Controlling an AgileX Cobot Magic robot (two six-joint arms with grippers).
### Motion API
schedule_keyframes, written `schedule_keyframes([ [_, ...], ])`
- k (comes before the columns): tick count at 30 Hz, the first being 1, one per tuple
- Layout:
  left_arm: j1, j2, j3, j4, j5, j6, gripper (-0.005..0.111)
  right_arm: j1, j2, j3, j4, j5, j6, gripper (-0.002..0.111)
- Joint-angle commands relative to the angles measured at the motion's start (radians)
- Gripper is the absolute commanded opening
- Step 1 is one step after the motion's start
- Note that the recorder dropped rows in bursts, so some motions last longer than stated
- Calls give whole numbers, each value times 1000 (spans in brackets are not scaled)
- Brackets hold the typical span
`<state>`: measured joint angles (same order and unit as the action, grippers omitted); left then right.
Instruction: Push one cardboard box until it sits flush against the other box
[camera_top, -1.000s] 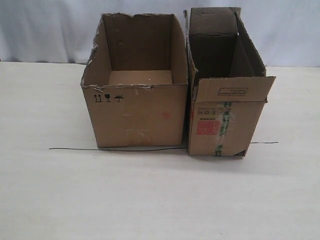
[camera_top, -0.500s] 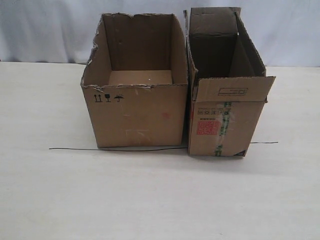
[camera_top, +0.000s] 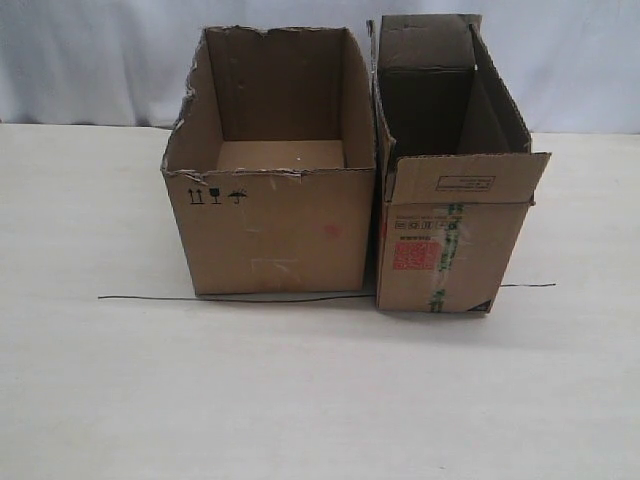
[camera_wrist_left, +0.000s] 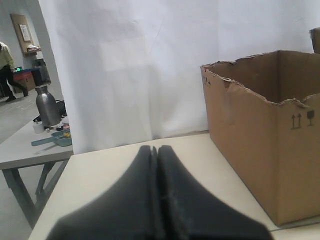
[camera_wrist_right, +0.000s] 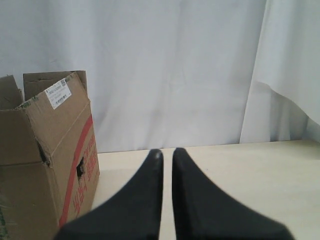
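The cardboard box (camera_top: 450, 240), narrow with open flaps, a red label and green-printed tape, stands on the right of the table. The other box (camera_top: 275, 230), wide with a torn rim and black symbols, stands just to its left. Their sides meet near the top, with a thin dark slit lower down. Neither gripper shows in the exterior view. My left gripper (camera_wrist_left: 154, 148) is shut and empty over the table, apart from the other box (camera_wrist_left: 270, 150). My right gripper (camera_wrist_right: 167, 151) holds nothing, its fingers nearly together with a thin slit between, apart from the cardboard box (camera_wrist_right: 45, 160).
A thin black wire (camera_top: 230, 298) lies on the table (camera_top: 300, 400) along the boxes' front. A white curtain (camera_top: 100, 60) hangs behind. Beyond the table's edge, the left wrist view shows a second table with a metal bottle (camera_wrist_left: 47, 106) and a person (camera_wrist_left: 6, 70) far off.
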<state>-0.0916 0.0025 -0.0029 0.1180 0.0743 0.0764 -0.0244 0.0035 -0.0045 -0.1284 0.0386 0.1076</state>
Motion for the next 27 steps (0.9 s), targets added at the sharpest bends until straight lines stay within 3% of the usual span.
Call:
schedule_keyframes([
  [1,3,-2,3,2,-5,-4,0,4,-3,4,-10,6,4,5],
  [27,3,-2,3,0,-3,-4,0,4,-3,4,-10,6,4,5],
])
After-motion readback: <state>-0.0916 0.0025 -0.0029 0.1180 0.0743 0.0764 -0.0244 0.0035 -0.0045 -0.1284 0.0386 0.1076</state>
